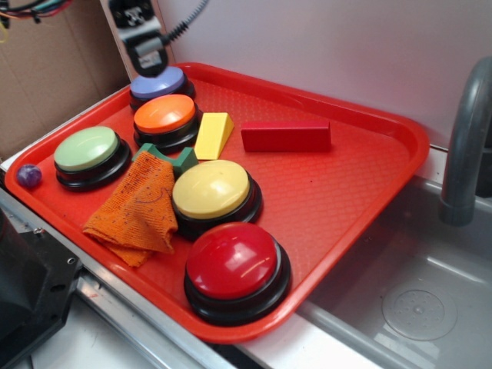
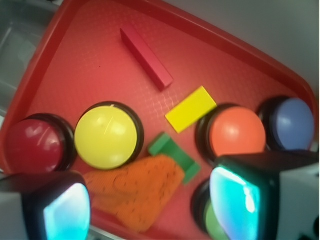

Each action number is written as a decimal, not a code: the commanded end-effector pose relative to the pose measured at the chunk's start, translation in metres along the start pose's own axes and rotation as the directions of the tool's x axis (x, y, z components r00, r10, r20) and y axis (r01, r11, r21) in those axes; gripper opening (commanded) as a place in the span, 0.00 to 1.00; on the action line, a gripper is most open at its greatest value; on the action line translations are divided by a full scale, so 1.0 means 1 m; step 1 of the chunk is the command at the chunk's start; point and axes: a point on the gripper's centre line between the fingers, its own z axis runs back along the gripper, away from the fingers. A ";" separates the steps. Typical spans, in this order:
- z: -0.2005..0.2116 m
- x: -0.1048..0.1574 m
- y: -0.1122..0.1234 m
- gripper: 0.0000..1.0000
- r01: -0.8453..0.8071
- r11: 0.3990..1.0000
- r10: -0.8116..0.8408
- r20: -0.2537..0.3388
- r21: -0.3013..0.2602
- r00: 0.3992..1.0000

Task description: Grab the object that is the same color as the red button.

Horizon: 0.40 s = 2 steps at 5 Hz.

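At the tray's (image 1: 361,192) 12 o'clock, red block (image 1: 286,136) lying flat beside yellow wedge (image 1: 213,135), red button (image 1: 232,261) sitting at 6 o'clock, pincer (image 2: 150,205) hovering wide, gripping nothing.

No legible text, labels, brand marks, numbers or signs in either view. Button domes plain, no lettering. Block faces blank. Tray surface bare but for its moulded texture. Black-and-white patch on the arm housing at the top edge of the exterior view is too blurred to read.
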 end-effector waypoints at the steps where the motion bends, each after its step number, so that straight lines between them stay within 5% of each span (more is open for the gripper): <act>1: -0.018 0.046 0.007 1.00 0.098 0.995 -0.102 0.110 0.035 0.989; 2: -0.043 0.066 0.011 1.00 0.135 0.990 -0.140 0.119 0.047 0.983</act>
